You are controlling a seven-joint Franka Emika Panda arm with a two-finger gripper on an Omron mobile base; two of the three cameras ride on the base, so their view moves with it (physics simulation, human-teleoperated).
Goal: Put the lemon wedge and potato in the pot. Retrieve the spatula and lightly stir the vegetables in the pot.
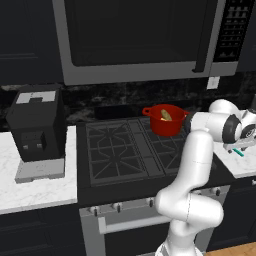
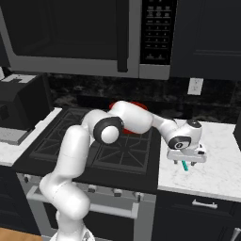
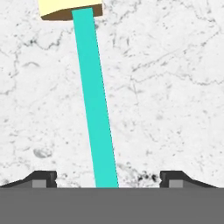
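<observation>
The red pot (image 1: 167,120) stands on the back right burner of the stove, and a sliver of the pot (image 2: 139,104) peeks out behind my arm. Inside it lies a yellowish piece (image 1: 166,115); I cannot tell whether it is the lemon wedge or the potato. The teal spatula (image 3: 94,100) lies flat on the white marble counter to the right of the stove, its pale tan head (image 3: 72,8) pointing away from the hand. My gripper (image 3: 107,177) hangs low over the handle, open, one fingertip on each side and apart from it. Spatula (image 2: 184,165) and gripper (image 2: 188,157) show together there.
A black stove (image 1: 125,150) fills the middle, with a microwave (image 1: 140,35) overhead. A dark coffee machine (image 1: 36,132) stands on the left counter. The right counter (image 2: 212,174) is bare marble around the spatula, with a wall outlet (image 2: 195,86) behind it.
</observation>
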